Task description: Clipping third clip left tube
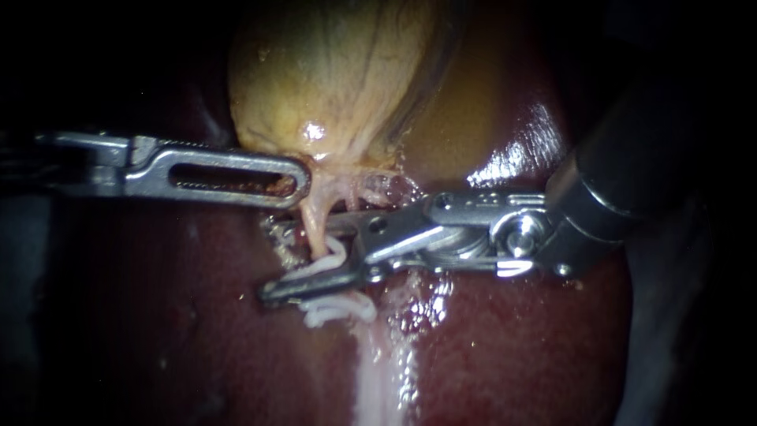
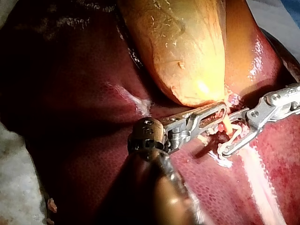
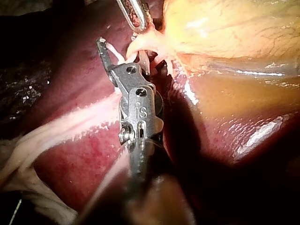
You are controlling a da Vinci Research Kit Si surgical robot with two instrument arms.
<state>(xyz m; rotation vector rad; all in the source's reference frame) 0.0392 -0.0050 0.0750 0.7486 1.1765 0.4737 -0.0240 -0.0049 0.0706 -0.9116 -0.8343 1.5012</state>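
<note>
left tube (image 1: 315, 225) drops from the gallbladder (image 1: 331, 71) neck, right between the parted jaws of the right instrument (image 1: 293, 262), not squeezed. white clip (image 1: 341, 309) sits on it just below. left instrument (image 1: 300, 180) clamped on the gallbladder's neck, liver (image 1: 158, 315) underneath.

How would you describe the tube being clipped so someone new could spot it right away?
Find the yellow gallbladder lying on the dark red liver. From its narrow lower end, just past the tip of the left instrument, a thin tan tube runs down to the right instrument. Unlike the paler strands beside it, it has white clips across its lower part.
</note>
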